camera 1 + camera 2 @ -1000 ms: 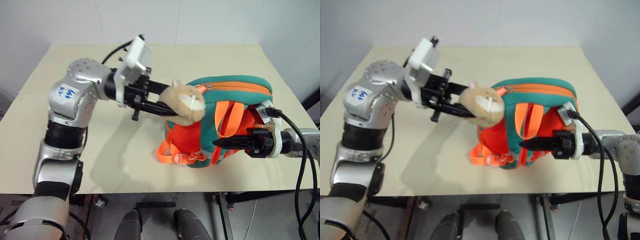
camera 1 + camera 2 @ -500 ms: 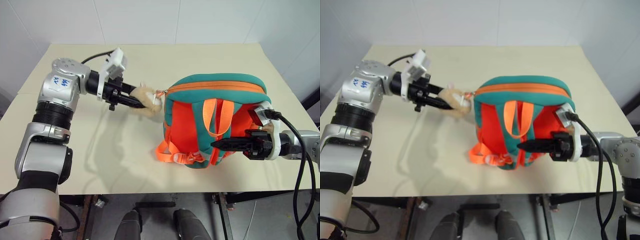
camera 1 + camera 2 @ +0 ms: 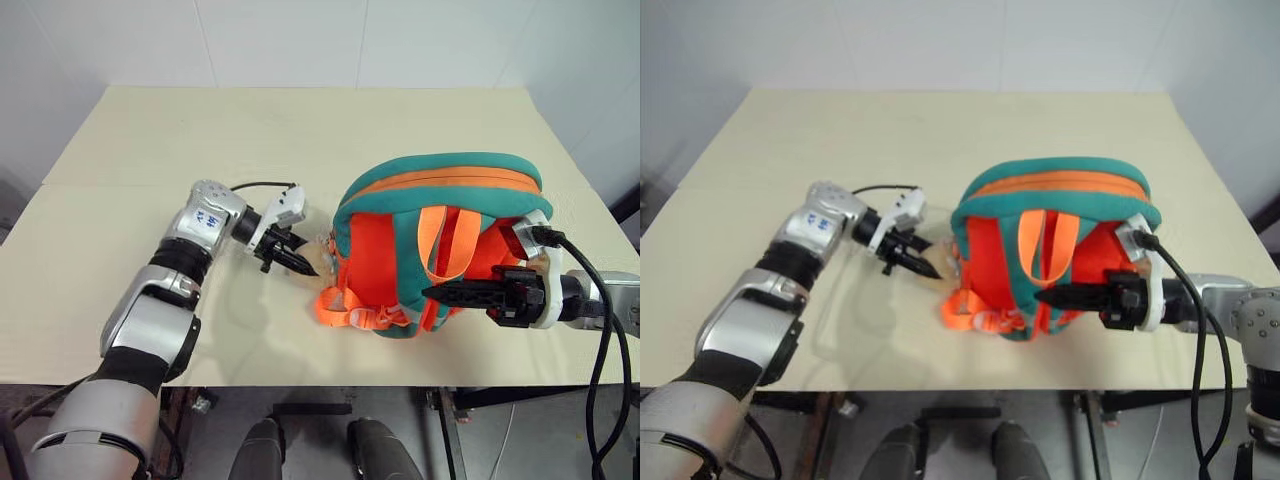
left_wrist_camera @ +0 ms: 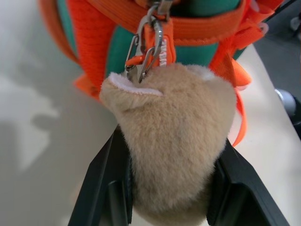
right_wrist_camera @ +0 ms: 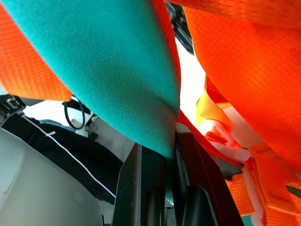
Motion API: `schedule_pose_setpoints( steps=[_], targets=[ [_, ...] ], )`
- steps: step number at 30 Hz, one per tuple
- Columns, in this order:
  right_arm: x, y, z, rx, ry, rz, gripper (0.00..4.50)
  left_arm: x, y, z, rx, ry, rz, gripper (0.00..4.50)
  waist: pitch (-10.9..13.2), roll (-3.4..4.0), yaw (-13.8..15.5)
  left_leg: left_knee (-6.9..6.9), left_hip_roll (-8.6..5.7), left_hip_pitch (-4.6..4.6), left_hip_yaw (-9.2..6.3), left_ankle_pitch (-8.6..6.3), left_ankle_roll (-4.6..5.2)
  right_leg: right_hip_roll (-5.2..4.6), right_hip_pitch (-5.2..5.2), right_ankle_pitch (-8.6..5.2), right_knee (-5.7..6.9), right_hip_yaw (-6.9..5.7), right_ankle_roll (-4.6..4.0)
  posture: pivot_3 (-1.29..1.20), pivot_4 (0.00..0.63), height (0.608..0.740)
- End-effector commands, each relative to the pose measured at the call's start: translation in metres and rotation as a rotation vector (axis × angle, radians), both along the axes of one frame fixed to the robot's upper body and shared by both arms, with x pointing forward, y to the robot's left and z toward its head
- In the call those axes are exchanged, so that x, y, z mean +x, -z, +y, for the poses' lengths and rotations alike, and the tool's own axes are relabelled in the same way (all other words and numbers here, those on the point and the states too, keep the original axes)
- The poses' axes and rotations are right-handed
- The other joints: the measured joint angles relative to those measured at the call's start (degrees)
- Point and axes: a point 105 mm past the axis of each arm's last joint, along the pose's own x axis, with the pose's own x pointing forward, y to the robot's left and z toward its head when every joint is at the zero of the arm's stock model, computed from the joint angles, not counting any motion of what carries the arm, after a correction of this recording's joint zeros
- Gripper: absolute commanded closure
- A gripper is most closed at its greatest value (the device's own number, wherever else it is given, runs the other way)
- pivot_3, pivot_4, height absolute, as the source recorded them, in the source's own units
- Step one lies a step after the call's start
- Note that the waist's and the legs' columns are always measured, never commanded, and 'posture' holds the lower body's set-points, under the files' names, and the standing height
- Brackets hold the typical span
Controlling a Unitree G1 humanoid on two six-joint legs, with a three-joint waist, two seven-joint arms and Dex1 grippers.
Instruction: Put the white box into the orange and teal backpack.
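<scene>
- On the beige surface (image 3: 130,200) the orange and teal backpack (image 3: 440,250) lies right of centre, straps facing the camera, its teal top and orange zipper line along the far side.
- Left tool (image 3: 298,262) sits just left of the backpack, low over the surface, its two black fingers (image 4: 101,188) closed on the tan plush cat charm (image 4: 176,150) — the charm's clip hooks to the zipper pull, and the bag's left edge lies directly right of this tool.
- Right tool (image 3: 440,294) points left along the backpack's near right side, fingers pinched shut on a teal-edged strap (image 5: 117,70).
- My reading: the move ahead turns on the zipper line, which runs left to right over the top; the left arm is the nearer one to its pull.
- Whether the zipper is open at all is hard to tell — the seam looks closed.
- Where the white box is I cannot tell.
</scene>
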Motion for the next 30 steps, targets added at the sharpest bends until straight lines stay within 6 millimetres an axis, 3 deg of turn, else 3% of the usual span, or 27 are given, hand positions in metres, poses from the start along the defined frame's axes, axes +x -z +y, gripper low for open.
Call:
schedule_pose_setpoints(
  steps=[1, 6, 7, 12, 16, 20, 21, 25, 30],
  targets=[
    [0.002, -0.010, 0.009, 0.002, 0.014, -0.116, 4.50, -0.012, 0.007, 0.007, 0.033, 0.067, -0.058, 3.07, 0.00, 0.00, 0.16, 0.00, 0.01, 0.00, 0.00, 0.00, 0.00, 0.00, 0.00, 0.00, 0.00, 0.00, 0.00, 0.00, 0.150, 0.740],
    [0.004, -0.008, 0.015, -0.105, 0.066, -0.351, 4.50, -0.030, -0.017, 0.042, -0.133, -0.022, -0.153, 3.07, 0.00, 0.00, -0.32, -0.07, 0.07, 0.02, -0.02, -0.01, -0.01, 0.02, -0.04, 0.00, 0.02, -0.02, -0.01, 0.00, 0.150, 0.740],
    [0.006, -0.007, 0.012, -0.121, 0.093, -0.384, 4.50, -0.037, -0.021, 0.048, -0.169, -0.034, -0.177, 2.76, 0.00, 0.00, -0.40, -0.09, 0.08, 0.02, -0.03, -0.01, -0.02, 0.02, -0.04, -0.01, 0.02, -0.03, -0.02, 0.00, 0.150, 0.740],
    [0.016, -0.013, -0.006, -0.148, 0.235, -0.537, 2.95, -0.062, -0.026, 0.064, -0.266, -0.120, -0.262, 1.26, 0.00, 0.00, -0.19, -0.04, 0.10, 0.04, -0.01, -0.04, -0.06, -0.06, 0.00, -0.02, 0.02, -0.02, -0.04, 0.00, 0.150, 0.740],
    [0.018, -0.014, -0.026, -0.237, 0.313, -0.643, 1.59, -0.083, -0.010, 0.075, -0.295, -0.211, -0.208, 0.01, -0.01, 0.00, 0.02, -0.04, 0.06, 0.16, 0.02, -0.04, -0.05, -0.15, 0.12, 0.02, 0.01, -0.04, -0.05, 0.00, 0.150, 0.740],
    [0.007, -0.003, -0.050, -0.351, 0.318, -0.704, 0.18, -0.097, 0.004, 0.082, -0.279, -0.249, -0.175, 0.00, -0.01, 0.00, 0.39, -0.06, 0.02, 0.17, 0.04, -0.04, -0.04, -0.19, 0.15, 0.01, -0.04, -0.07, -0.07, 0.00, 0.150, 0.740],
    [0.004, -0.001, -0.055, -0.363, 0.310, -0.692, 0.06, -0.098, 0.005, 0.083, -0.276, -0.258, -0.174, 0.00, -0.01, 0.00, 0.40, -0.06, 0.03, 0.18, 0.03, -0.04, -0.03, -0.21, 0.18, 0.01, -0.09, -0.09, -0.07, 0.00, 0.150, 0.740],
    [0.000, 0.005, -0.073, -0.407, 0.313, -0.690, 0.06, -0.093, 0.009, 0.087, -0.272, -0.297, -0.203, 0.00, -0.01, 0.00, 0.21, -0.07, -0.01, 0.25, 0.08, -0.04, 0.06, -0.37, 0.34, 0.03, -0.24, -0.09, -0.03, 0.00, 0.150, 0.740],
    [-0.024, 0.012, -0.086, -0.455, 0.245, -0.652, 0.06, -0.088, 0.003, 0.102, -0.261, -0.311, -0.266, 0.00, -0.01, 0.00, 0.23, -0.14, -0.06, 0.40, 0.10, -0.07, 0.13, -0.40, 0.55, 0.02, -0.43, -0.12, -0.04, 0.00, 0.150, 0.740]
  ],
)
